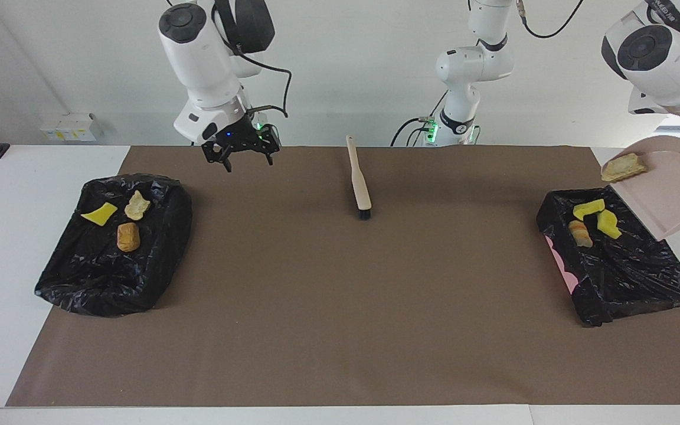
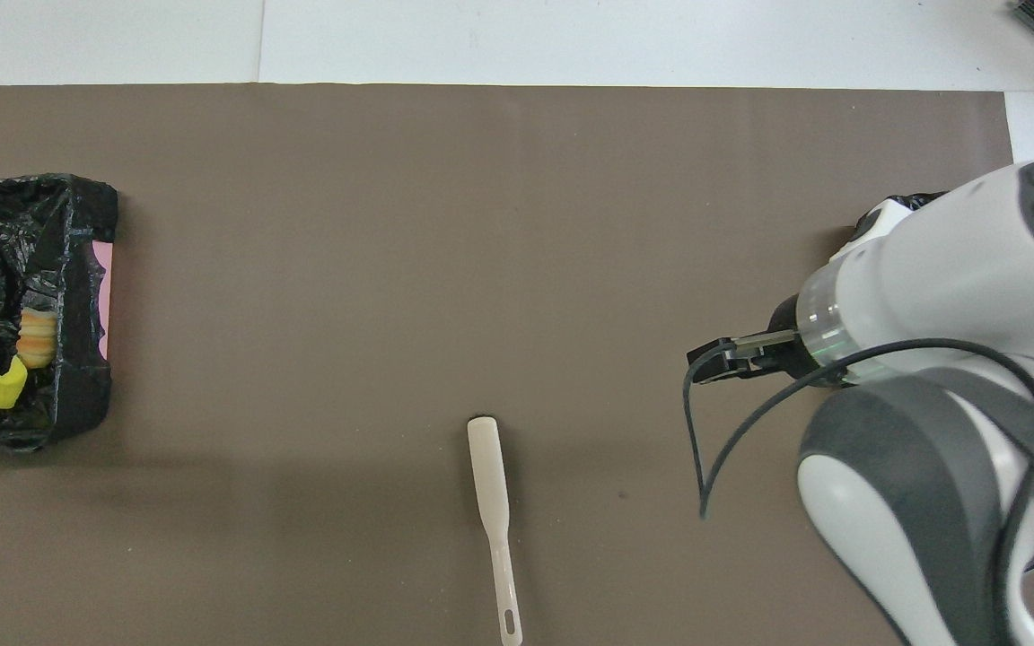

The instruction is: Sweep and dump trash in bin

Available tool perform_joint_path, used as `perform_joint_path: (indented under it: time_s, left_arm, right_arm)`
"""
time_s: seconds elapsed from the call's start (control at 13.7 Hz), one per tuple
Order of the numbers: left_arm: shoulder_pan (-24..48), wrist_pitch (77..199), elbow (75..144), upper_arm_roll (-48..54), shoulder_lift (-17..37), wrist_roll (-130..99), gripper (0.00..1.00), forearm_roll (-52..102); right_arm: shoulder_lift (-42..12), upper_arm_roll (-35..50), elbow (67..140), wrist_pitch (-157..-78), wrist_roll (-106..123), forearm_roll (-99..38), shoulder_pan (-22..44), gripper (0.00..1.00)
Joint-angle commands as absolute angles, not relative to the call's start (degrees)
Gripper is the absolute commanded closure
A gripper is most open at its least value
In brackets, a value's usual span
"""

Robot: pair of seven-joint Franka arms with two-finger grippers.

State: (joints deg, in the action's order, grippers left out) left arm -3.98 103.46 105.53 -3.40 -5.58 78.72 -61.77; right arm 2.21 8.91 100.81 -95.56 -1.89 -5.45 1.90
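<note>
In the overhead view the right arm's white casing covers nearly all of the black-lined bin [image 1: 113, 248] at its end of the table. The left pincer lies outside both views, and the facing view's edge cuts off the pale pink plastic dustpan [image 1: 667, 189] at its handle.
</note>
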Motion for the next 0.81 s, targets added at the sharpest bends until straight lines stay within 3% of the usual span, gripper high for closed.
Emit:
perform_joint_path:
  time_s: [0.0, 0.29, 0.44, 0.73]
  left_arm:
    - [-3.60, 103.09, 106.35, -3.52, -5.36, 75.16, 1.00, -62.57]
    - [-3.69, 102.84, 106.88, -3.43, -5.27, 72.60, 1.00, -63.99]
    - [-3.69, 102.74, 106.53, -3.17, -5.36, 72.33, 1.00, -62.33]
    - [-3.60, 102.13, 105.38, -1.77, -5.45, 71.64, 1.00, -49.51]
  right_arm:
    - [2.46, 9.32, 99.76, -94.40, 4.72, -1.69, -2.10, 0.00]
    - [2.37, 9.32, 97.74, -93.52, 5.80, 0.78, -5.18, 0.00]
    - [1.94, 9.40, 95.46, -89.49, 5.89, 0.79, -7.98, 0.00]
    - [1.67, 9.41, 94.04, -87.45, 11.68, 0.53, -11.34, 0.00]
